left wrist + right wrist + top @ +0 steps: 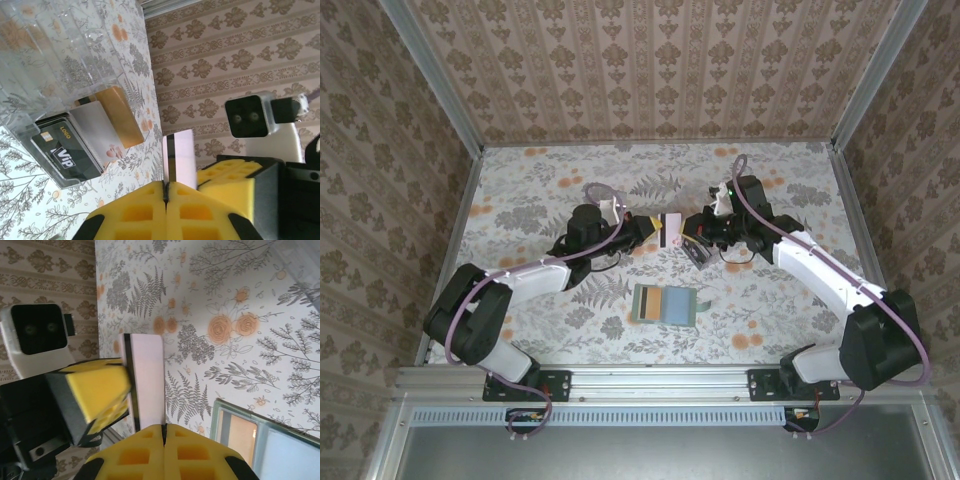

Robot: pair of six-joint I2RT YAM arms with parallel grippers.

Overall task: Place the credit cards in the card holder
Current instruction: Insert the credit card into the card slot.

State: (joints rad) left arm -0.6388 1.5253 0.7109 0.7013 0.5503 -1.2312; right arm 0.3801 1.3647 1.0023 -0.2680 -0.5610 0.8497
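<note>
My left hand (166,186) and right hand (164,428) both pinch one white card (148,382); three cards (97,131) sit in the clear box (45,55), card holder (665,305) lying open.

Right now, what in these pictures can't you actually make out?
- Left wrist view: the lower end of the white card, buried between the fingers of the left gripper.
- Same view: how many cards sit in the clear box. They overlap, and its wall glares.
- Right wrist view: most of the card holder, cut off by the bottom edge.
- Top view: any print on the white card, too small.
</note>
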